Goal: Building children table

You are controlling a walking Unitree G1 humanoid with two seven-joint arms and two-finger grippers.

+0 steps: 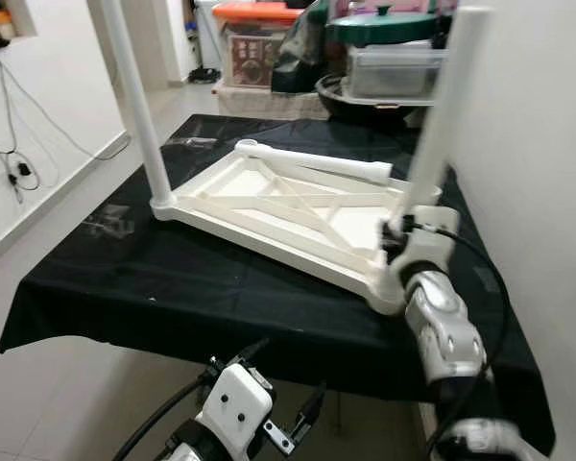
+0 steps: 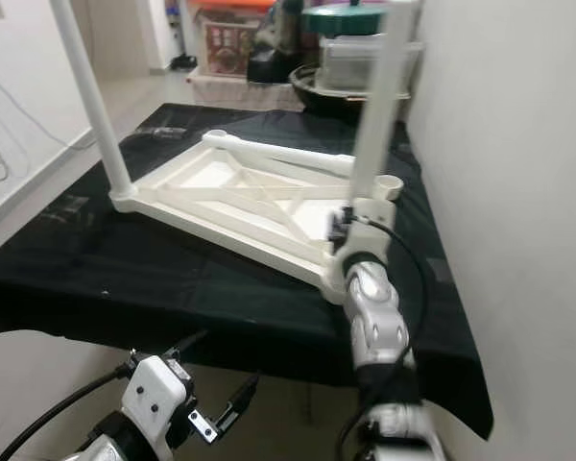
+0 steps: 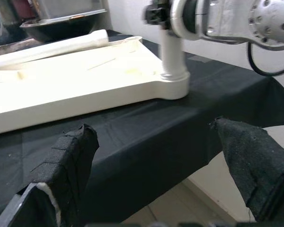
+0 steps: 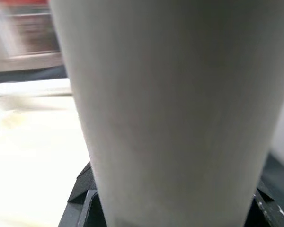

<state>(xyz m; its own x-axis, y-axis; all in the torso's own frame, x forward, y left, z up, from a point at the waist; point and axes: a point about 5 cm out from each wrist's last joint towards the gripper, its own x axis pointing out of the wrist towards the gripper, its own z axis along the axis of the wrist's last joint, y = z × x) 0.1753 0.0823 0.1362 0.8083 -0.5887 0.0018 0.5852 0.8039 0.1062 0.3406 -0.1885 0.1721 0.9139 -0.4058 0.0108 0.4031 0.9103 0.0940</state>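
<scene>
On the black-draped tabletop (image 1: 125, 279), left eye view: children's table top (image 1: 298, 213) lies upside down; right end effector (image 1: 396, 240) grips the near right leg (image 1: 442, 125) just above its corner socket.
Step, judged: seating that leg; keep it plumb, press straight down along its axis, no side load.
Left eye view, other parts: far left leg (image 1: 134, 106) stands upright in its corner; a loose leg (image 1: 312, 161) lies across the far edge.
Left eye view, cut off: the left upright leg runs out of frame at the top.
Right eye view: empty socket (image 2: 388, 182) at far right corner; left end effector (image 2: 216, 399) hangs below the tabletop edge, well apart from the work.
Right eye view, unclear: whether the leg is fully home cannot be told.
Left wrist view: left end effector fingers (image 3: 68, 161) spread wide, holding nothing.
Right wrist view: leg fills the frame between dark pads (image 4: 83, 187) pinching it; background blurred.
</scene>
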